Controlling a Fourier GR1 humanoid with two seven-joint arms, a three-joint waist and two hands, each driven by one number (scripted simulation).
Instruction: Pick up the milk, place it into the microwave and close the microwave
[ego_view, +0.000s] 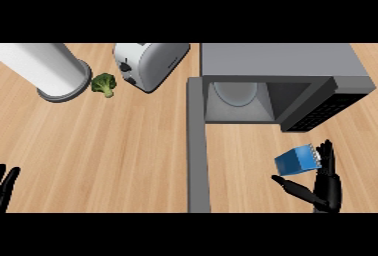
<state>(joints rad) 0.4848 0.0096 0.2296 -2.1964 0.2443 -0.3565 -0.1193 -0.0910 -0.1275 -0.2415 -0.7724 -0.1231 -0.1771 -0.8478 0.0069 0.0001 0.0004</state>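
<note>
Milk (297, 160) first: where does it sit?

Near the counter's (111, 150) right edge, tilted, in front of the microwave (280, 62) and well short of its mouth.

So how far along?

Early, I'd say. The door (196, 150) stands wide open and the plate (236, 92) shows inside. Lifting, placing and closing all look left to do.

And the right hand (327, 187)?

Spread open. Its straight fingers (325, 155) run along the milk's right side, thumb out beneath it, nothing curled round. Whether they touch, I can't tell.

The left hand (7, 185)?

Resting open at the counter's left edge.
</note>
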